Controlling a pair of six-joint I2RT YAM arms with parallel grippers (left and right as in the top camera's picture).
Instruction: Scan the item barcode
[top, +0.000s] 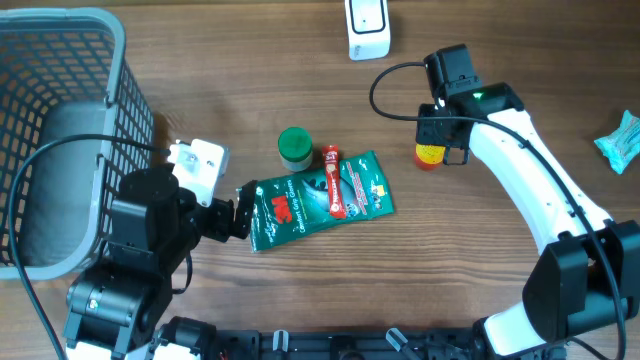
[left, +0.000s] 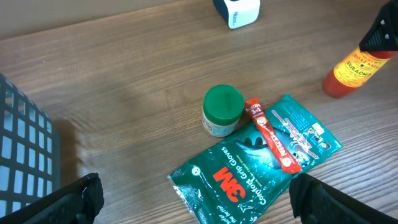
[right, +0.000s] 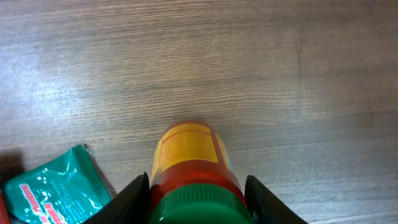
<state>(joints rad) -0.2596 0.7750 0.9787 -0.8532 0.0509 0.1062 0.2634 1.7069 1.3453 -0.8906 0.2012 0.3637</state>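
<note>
**Right pincer closed on the sauce bottle, right of the table's middle**

The grey basket (top: 118, 95) fills the table's (top: 250, 80) far left corner. Inside it only its grey floor shows, and a black cable arcs across its mouth.

The sriracha bottle (right: 189, 155) stands upright on the table, right of the middle. The right arm reaches in from the near right corner, bent over the bottle. The right gripper (right: 196, 200) comes down around the bottle's green cap end. Its jaws are half closed, one finger against each side.

The left arm sits at the near left corner. The left gripper (top: 238, 210) is fully open and holds nothing, at the end of a green 3M packet (top: 315, 200) near the table's middle.
</note>
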